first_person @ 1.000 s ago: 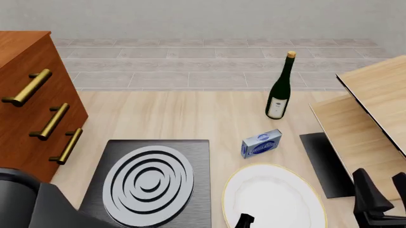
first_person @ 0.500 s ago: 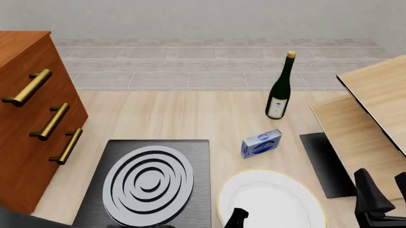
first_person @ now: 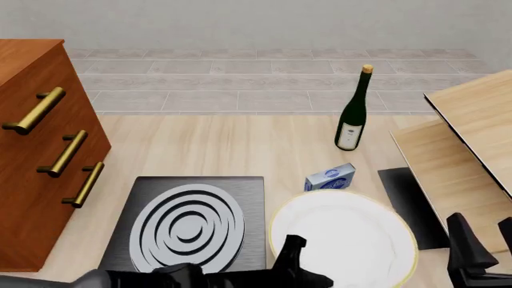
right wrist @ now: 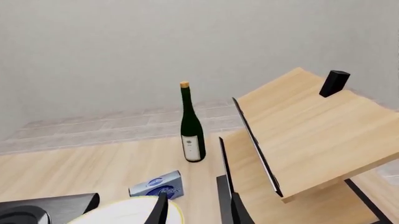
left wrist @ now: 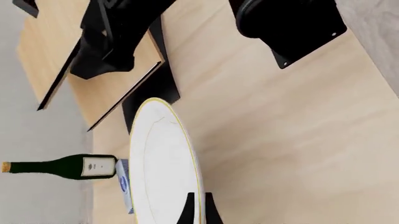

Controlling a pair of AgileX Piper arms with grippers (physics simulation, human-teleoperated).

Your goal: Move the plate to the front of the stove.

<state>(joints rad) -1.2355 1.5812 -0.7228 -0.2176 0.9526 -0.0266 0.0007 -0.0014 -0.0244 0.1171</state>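
Observation:
The white plate (first_person: 352,234) with a thin gold rim is held above the table, right of the stove (first_person: 249,198), a dark slab with silver rings. My left gripper (first_person: 294,247) reaches in from the lower left and is shut on the plate's near-left rim. The left wrist view shows the plate (left wrist: 159,163) with its rim pinched between the left gripper's (left wrist: 198,213) fingers. My right gripper (first_person: 482,240) hangs at the lower right, apart from the plate. In the right wrist view the right gripper (right wrist: 196,210) is open and empty, the plate (right wrist: 128,213) off to its left.
A wine bottle (first_person: 352,114) stands at the back right. A small blue box (first_person: 328,177) is partly covered by the plate's far edge. A dark mat (first_person: 408,204) lies under a wooden shelf unit (first_person: 472,132) at the right. A wooden dresser (first_person: 36,150) fills the left.
The plate has risen off the table and shifted slightly left, now overlapping the blue box. The left arm swung in along the bottom edge. The right gripper has not moved.

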